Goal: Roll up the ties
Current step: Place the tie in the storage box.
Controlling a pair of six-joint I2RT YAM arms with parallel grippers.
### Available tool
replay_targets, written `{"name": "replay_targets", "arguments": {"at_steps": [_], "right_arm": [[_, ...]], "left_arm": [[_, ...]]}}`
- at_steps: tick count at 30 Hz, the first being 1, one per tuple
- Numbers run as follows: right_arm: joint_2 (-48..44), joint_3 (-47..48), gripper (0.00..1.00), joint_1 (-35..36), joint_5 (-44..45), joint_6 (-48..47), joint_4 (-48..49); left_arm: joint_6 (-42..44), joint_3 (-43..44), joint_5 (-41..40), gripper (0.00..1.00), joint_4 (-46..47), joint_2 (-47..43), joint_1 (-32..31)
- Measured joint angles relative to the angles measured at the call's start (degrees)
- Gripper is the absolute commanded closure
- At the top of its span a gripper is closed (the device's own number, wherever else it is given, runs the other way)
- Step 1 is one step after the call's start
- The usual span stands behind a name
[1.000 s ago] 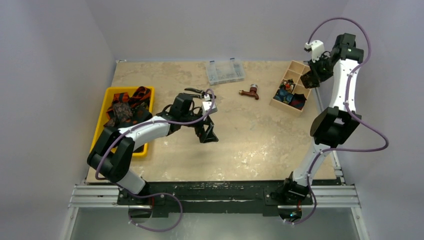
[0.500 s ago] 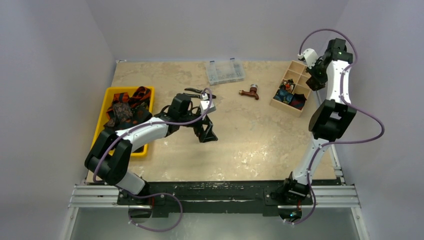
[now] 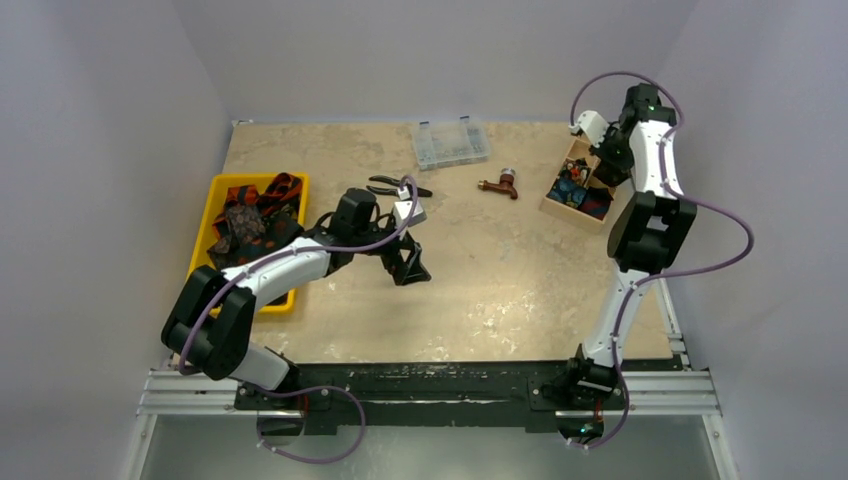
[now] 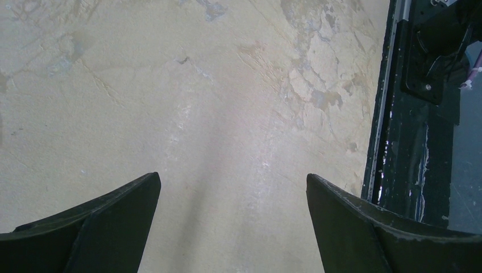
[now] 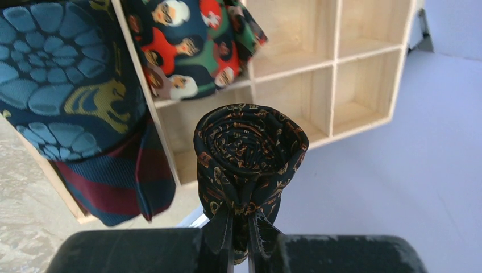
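Across the table (image 3: 520, 290) lie black-handled pliers (image 3: 395, 186), a clear plastic case (image 3: 450, 143) and a brown fitting (image 3: 498, 184), while a heap of loose ties (image 3: 250, 215) fills the yellow tray (image 3: 203, 240) at the left. The left gripper (image 4: 233, 182) hangs spread wide over bare tabletop, nothing between its fingers. The right gripper (image 5: 240, 227) is clenched on the lower end of a rolled tie (image 5: 250, 153), dark with orange figures, whose coil stands just beyond the fingertips above the wooden divided box (image 5: 334, 62), beside a blue-patterned tie (image 5: 57, 74), a face-print tie (image 5: 182, 45) and a navy-red striped tie (image 5: 113, 182) draped over its wall.
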Motion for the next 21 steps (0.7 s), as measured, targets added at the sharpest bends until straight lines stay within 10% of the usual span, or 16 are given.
{"name": "replay_targets", "arguments": {"at_steps": [21], "right_arm": [[6.62, -3.30, 0.99, 3.96, 6.82, -5.40, 0.83]], "left_arm": [[-0.87, -0.83, -1.14, 0.00, -1.90, -0.61, 1.51]]}}
